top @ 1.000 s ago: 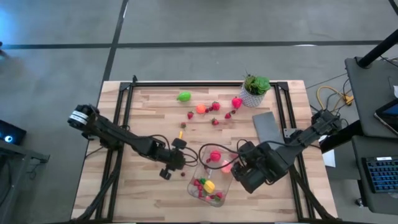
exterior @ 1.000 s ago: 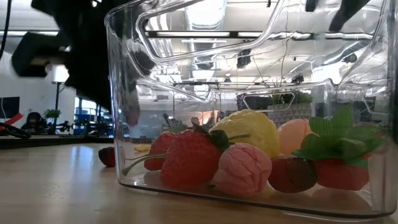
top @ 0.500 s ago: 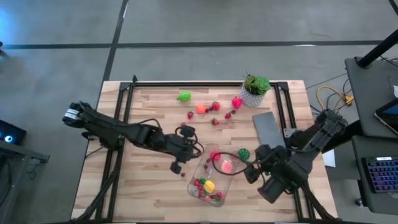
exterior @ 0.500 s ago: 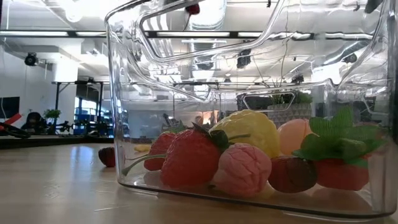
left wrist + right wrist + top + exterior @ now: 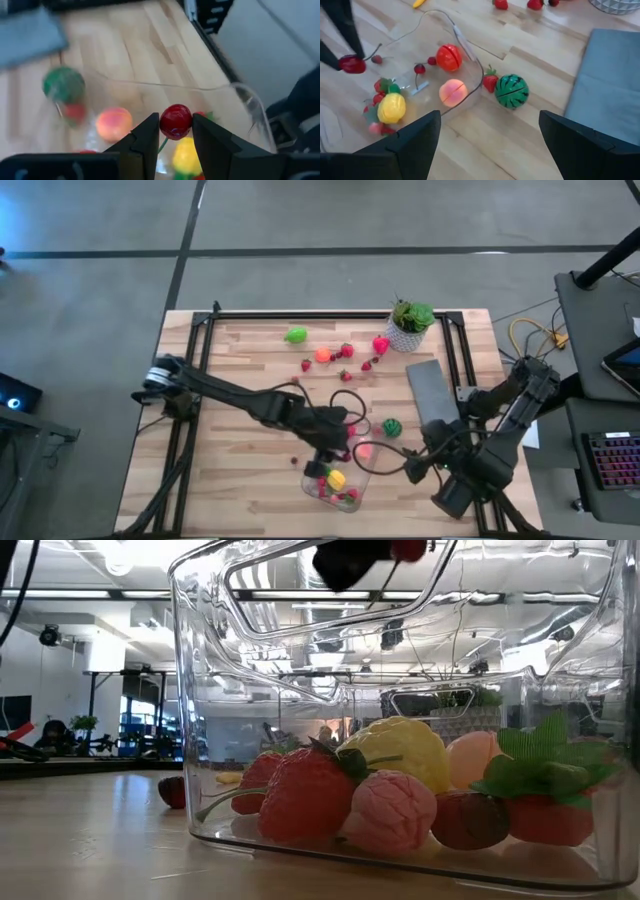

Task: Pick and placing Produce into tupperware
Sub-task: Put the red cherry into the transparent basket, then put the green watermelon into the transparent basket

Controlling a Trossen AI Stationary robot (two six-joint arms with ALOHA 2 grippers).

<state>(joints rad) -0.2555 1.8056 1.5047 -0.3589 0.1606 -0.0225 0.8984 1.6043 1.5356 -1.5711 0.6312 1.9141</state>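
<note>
The clear tupperware (image 5: 338, 463) stands near the table's near edge. It holds a yellow piece (image 5: 337, 478), a pink-orange piece (image 5: 364, 448), a red piece (image 5: 449, 57) and red berries (image 5: 305, 795). My left gripper (image 5: 338, 442) hangs above the tupperware (image 5: 235, 90), shut on a red cherry (image 5: 175, 121). My right gripper (image 5: 412, 464) is open, to the right of the tupperware and touching nothing. A dark green melon (image 5: 391, 426) and a strawberry (image 5: 490, 81) lie just outside the container's right wall. More produce (image 5: 322, 354) lies toward the far edge. My left gripper pinches the red cherry (image 5: 175, 121) between its two fingertips (image 5: 150, 131), one on each side of the round fruit. The fingers come from above, pointing down. The cherry is lifted clear above the open tupperware, and its stem (image 5: 374, 50) hangs downward.
A grey slab (image 5: 430, 388) lies at the right, beyond the right gripper. A potted plant (image 5: 410, 323) stands at the far right corner. A light green piece (image 5: 296, 335), a pink piece (image 5: 381, 344) and strawberries (image 5: 345, 351) lie scattered on the far half. A small berry (image 5: 293, 461) lies left of the container.
My left gripper has moved from the container's left side toward the table's right, and now hangs over the tupperware with the cherry. My right gripper has drawn back from over the container toward the near right corner.
</note>
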